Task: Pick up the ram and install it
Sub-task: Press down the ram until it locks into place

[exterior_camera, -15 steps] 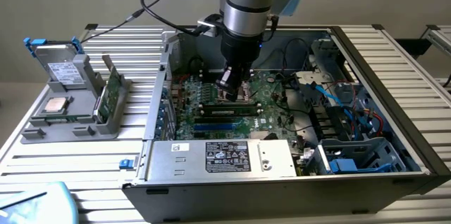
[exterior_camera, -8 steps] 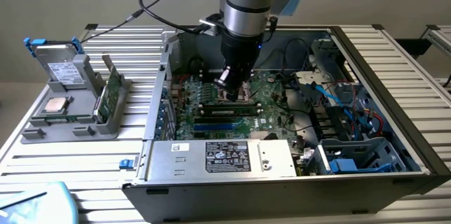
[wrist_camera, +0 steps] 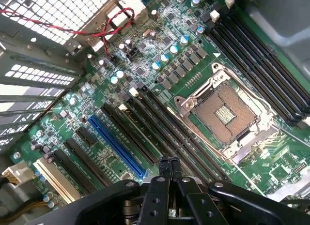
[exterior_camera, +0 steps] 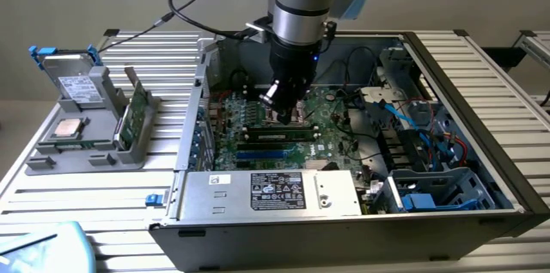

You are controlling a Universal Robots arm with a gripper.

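Grey steel computer case point(exterior_camera: 481, 157) fills centre-right of the exterior view, on a slatted metal table point(exterior_camera: 77, 189). Green motherboard point(exterior_camera: 257, 128) inside; ram point(exterior_camera: 279, 135) lies seated in a slot at mid-frame. Gripper point(exterior_camera: 284, 115) sits just above it, fingers point(wrist_camera: 165, 168) pinched together, holding nothing. Risk: pressing off-centre could leave one end unlatched or stress the board. Plain pale wall behind.
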